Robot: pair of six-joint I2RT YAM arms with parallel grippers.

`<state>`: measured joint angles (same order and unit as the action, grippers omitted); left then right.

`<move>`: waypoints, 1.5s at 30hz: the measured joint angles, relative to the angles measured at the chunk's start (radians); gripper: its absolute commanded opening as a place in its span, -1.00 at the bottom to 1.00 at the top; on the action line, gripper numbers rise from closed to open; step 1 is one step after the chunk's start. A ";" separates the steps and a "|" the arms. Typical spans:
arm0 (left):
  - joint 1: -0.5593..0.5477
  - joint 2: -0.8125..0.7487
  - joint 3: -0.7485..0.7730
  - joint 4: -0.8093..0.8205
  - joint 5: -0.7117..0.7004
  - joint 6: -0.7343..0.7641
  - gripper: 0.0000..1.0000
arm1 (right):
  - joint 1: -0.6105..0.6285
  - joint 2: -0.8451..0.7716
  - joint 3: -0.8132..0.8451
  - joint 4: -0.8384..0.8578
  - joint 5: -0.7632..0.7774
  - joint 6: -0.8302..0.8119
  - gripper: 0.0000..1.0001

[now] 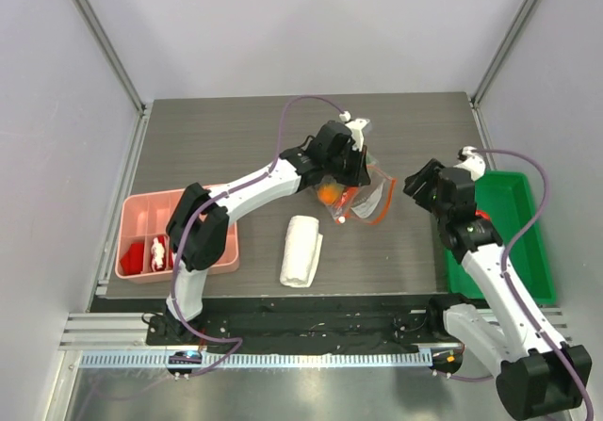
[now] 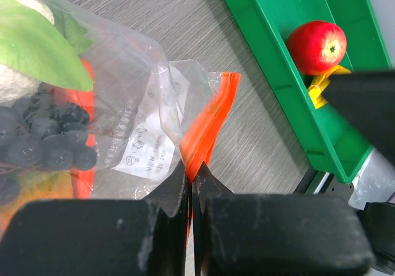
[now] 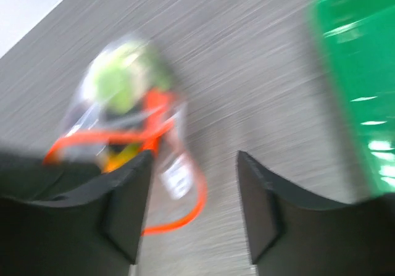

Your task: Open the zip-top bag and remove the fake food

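While its orange strip [image 2: 211, 112] is pinched, zip-top bag [image 2: 133, 84] clear, crinkly, seemingly unzipped.

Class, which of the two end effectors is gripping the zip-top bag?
The left end effector: its jaws are shut on the orange strip of the zip-top bag, while the right end effector is open and holds nothing.

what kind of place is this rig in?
Probably a lab robot cell: plain white panels wall in the table, an aluminium rail carries the arm bases, and a green bin holds a toy-looking apple.
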<state>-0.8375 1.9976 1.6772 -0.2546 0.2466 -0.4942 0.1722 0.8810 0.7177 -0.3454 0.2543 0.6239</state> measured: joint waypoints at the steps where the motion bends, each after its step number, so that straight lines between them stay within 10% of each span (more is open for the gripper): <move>1: 0.000 0.000 0.000 0.000 0.000 0.000 -0.99 | 0.020 -0.013 -0.038 0.048 -0.063 0.006 0.08; 14: -0.001 -0.017 0.007 0.000 -0.001 -0.005 -0.99 | 0.122 0.303 -0.220 0.533 -0.441 0.116 -0.07; 45: -0.024 -0.037 0.009 -0.011 -0.018 -0.003 -1.00 | 0.129 0.602 -0.217 0.948 -0.395 0.028 0.26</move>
<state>-0.8616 1.9606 1.6863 -0.2661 0.2283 -0.4976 0.3012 1.4830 0.5007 0.6025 -0.1406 0.6518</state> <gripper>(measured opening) 0.003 0.554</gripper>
